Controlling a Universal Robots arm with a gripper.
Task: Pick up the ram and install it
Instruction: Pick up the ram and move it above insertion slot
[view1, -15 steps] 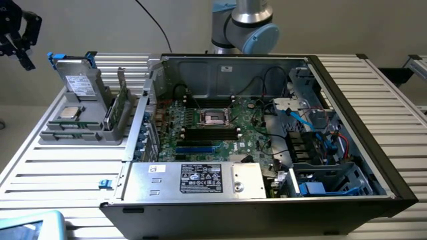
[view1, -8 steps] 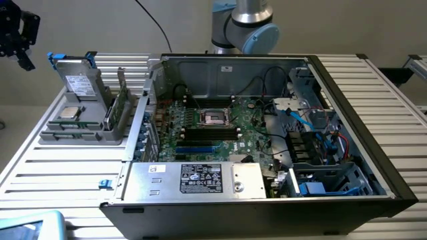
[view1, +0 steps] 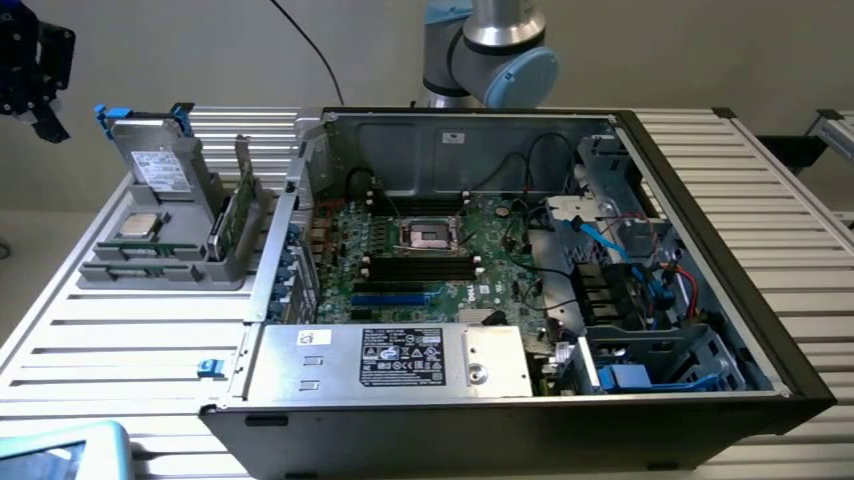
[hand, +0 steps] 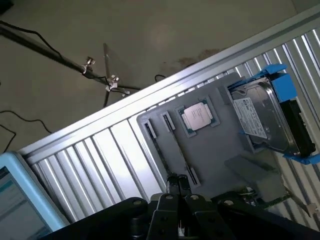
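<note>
The ram (view1: 232, 215) is two thin green sticks standing on edge in the grey holder (view1: 167, 270), on the exterior view's left, in front of the silver processor. In the wrist view they show as thin dark strips in the holder (hand: 215, 165), left of the processor. My gripper (view1: 47, 118) hangs high at the exterior view's far left, well above and away from the holder. Its dark fingertips (hand: 177, 184) are shut together with nothing between them. Black memory slots (view1: 420, 266) lie below the processor socket (view1: 430, 235) on the motherboard.
A boxy drive (view1: 163, 165) in a blue bracket and a square silver processor (view1: 139, 224) sit in the same holder. The case's tall walls (view1: 721, 250), power supply (view1: 400, 360) and cables (view1: 627, 250) surround the motherboard. A tablet corner (view1: 54, 450) lies at the table's front.
</note>
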